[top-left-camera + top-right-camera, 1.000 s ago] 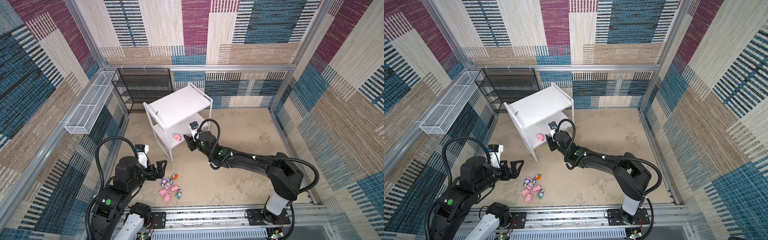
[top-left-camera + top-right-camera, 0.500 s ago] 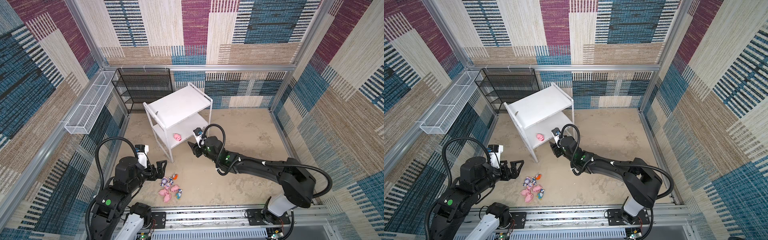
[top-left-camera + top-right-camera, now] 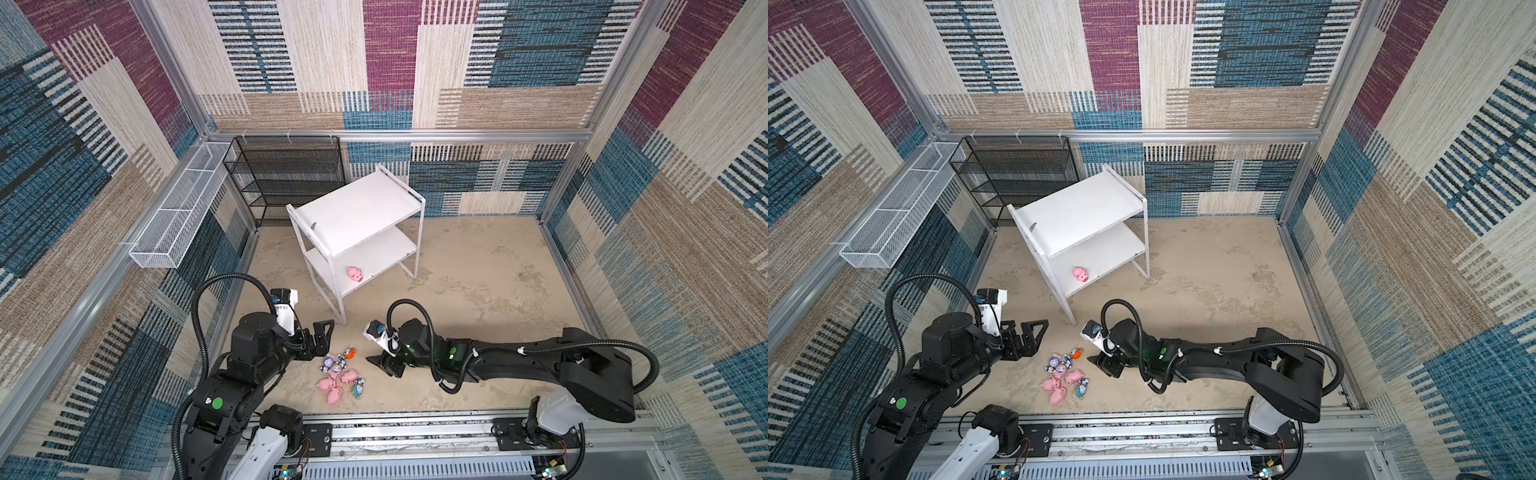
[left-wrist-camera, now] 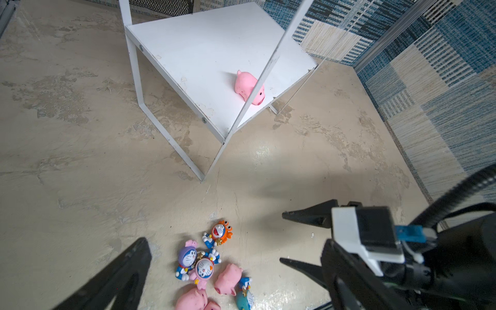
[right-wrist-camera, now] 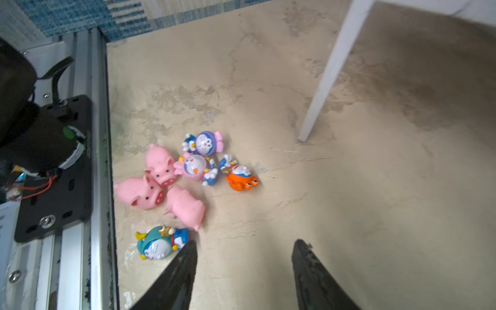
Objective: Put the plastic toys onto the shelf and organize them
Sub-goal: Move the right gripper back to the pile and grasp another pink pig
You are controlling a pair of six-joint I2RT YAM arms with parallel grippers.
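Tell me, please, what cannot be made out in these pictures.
- Pig on the shelf: a leg crosses it in the left wrist view.
- Two floor pigs: cut by the frame edge in the left wrist view.
- Lower board's rear: hidden under the top board in both top views.
- Figurines: too small in top views for faces.

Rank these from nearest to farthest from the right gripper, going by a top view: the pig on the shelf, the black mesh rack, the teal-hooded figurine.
1. teal-hooded figurine: on the floor, just beside the right gripper.
2. pig: on the lower board of the shelf, further back.
3. black mesh rack: at the back, behind the shelf.
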